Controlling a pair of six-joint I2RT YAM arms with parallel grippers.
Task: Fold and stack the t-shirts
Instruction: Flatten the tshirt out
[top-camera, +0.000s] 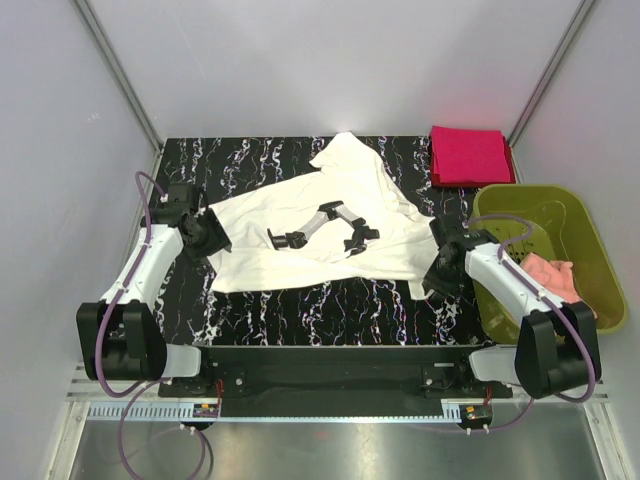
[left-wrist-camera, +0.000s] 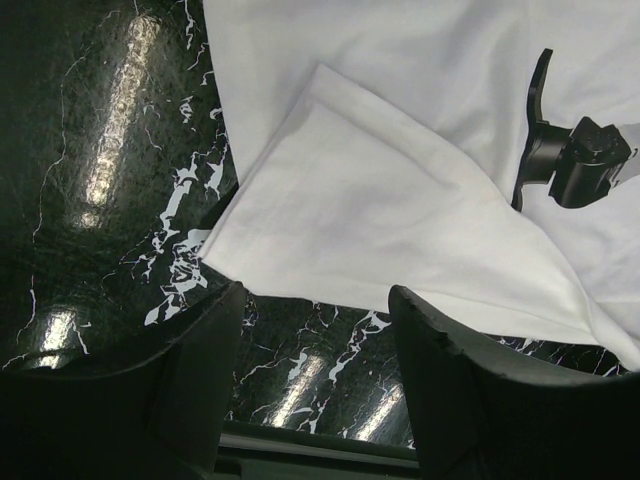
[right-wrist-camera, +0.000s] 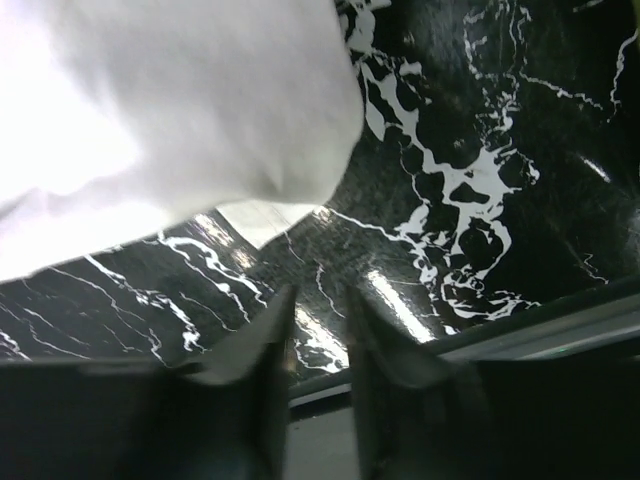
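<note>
Soft, limp cream t-shirt (top-camera: 320, 225): best pinched at sleeve corner (left-wrist-camera: 215, 250). Left hand (left-wrist-camera: 315, 350) wide, empty; right hand (right-wrist-camera: 318, 345) nearly closed, empty.

The cream-white t-shirt (top-camera: 310, 235) is soft matt cloth with a fine woven grain (its black print (left-wrist-camera: 572, 160) flatter), as is the folded magenta-red t-shirt (top-camera: 471, 155). The black marbled table (top-camera: 250, 160) gleams glossy; the green bin (top-camera: 590, 235) looks smooth plastic.

Cream t-shirt (top-camera: 320, 225), magenta t-shirt (top-camera: 470, 155), black-marbled table (top-camera: 300, 300).
</note>
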